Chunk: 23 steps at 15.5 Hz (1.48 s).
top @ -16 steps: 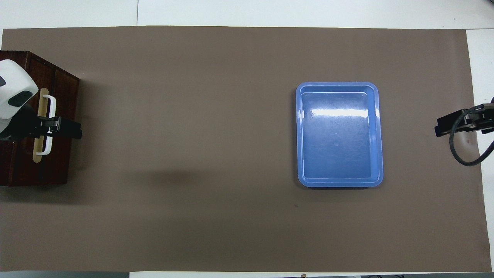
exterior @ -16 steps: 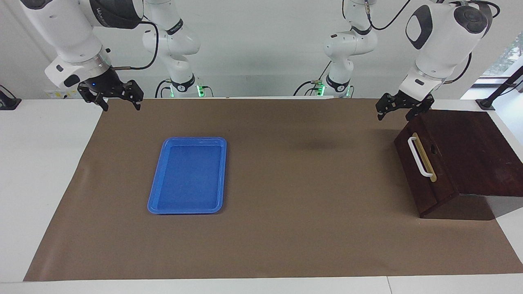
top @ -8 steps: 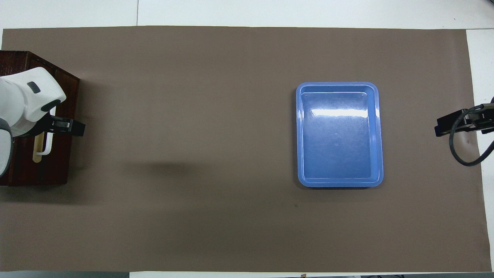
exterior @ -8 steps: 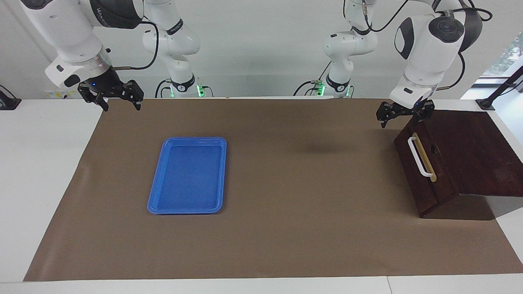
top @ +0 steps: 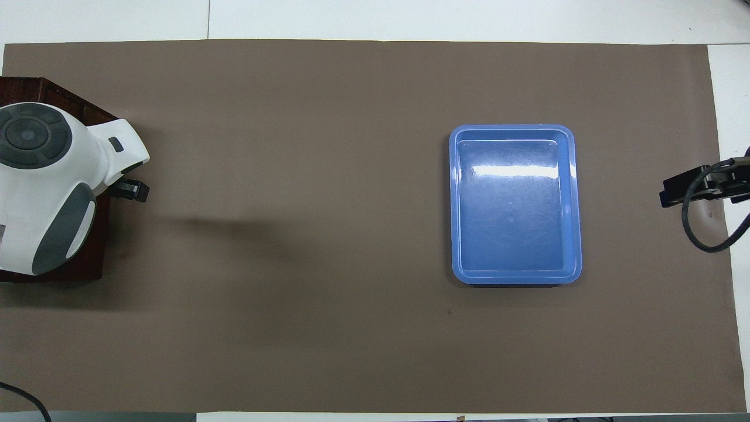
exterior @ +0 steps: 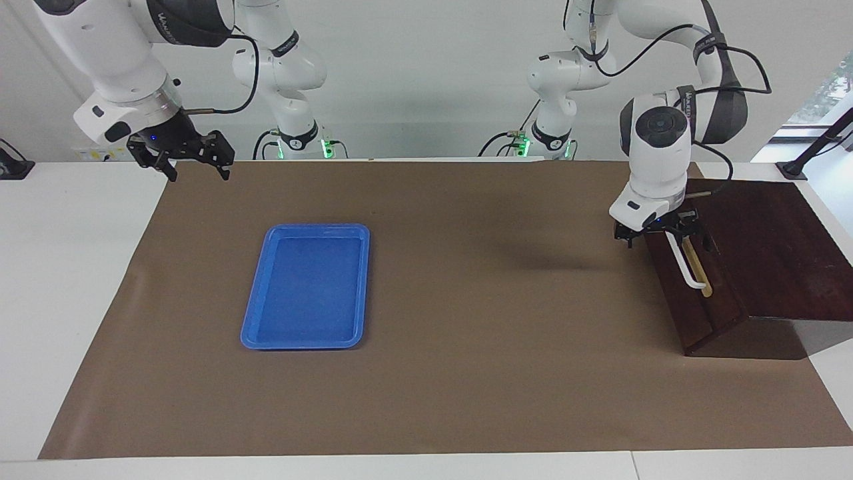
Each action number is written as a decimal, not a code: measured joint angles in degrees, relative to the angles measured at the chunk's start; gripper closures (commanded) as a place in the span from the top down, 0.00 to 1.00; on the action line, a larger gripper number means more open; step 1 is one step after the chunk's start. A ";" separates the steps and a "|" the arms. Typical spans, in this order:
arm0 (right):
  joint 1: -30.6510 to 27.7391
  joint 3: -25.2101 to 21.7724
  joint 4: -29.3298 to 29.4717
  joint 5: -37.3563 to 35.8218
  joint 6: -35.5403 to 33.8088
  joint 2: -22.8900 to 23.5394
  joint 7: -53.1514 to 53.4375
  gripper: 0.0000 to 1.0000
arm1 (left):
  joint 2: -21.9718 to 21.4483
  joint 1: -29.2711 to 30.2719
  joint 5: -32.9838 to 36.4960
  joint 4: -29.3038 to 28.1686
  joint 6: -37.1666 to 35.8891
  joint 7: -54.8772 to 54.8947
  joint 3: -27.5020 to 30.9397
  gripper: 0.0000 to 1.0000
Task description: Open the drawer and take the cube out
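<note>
A: Drawer status?
B: Dark wooden drawer [exterior: 700, 293] shut, at the right edge of the facing view, on the brown mat's [exterior: 466, 373] corner; its box overhangs onto the white table [exterior: 66, 300]. Cube not visible.
A: Left gripper?
B: Left gripper [exterior: 660, 230] down at the upper end of the white bar handle [exterior: 686, 263], fingers apart, nothing clamped; contact can't be judged. Overhead, the wrist hides the handle.
A: Right?
B: Right gripper [exterior: 193, 160] waits spread open, empty, over the mat's upper-left corner in the facing view.
A: Free room?
B: Blue tray [exterior: 306, 287] left of centre; wide bare mat between tray and drawer front
</note>
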 measured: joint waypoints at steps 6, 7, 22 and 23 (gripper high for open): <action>0.00 0.00 0.00 0.00 0.00 0.00 0.00 1.00 | 2.05 1.34 0.59 0.01 4.15 -1.12 0.72 1.00; 0.00 0.00 0.00 0.00 0.00 0.00 0.00 1.00 | 2.19 1.59 0.81 0.01 4.28 -1.12 0.81 1.00; 0.00 0.00 0.00 0.00 0.00 0.00 0.00 1.00 | 3.66 4.07 3.84 -0.05 5.90 -4.64 1.23 1.00; 0.00 0.00 0.00 0.00 0.00 0.00 0.00 1.00 | 3.70 4.07 3.84 -0.22 6.29 -4.69 1.22 1.00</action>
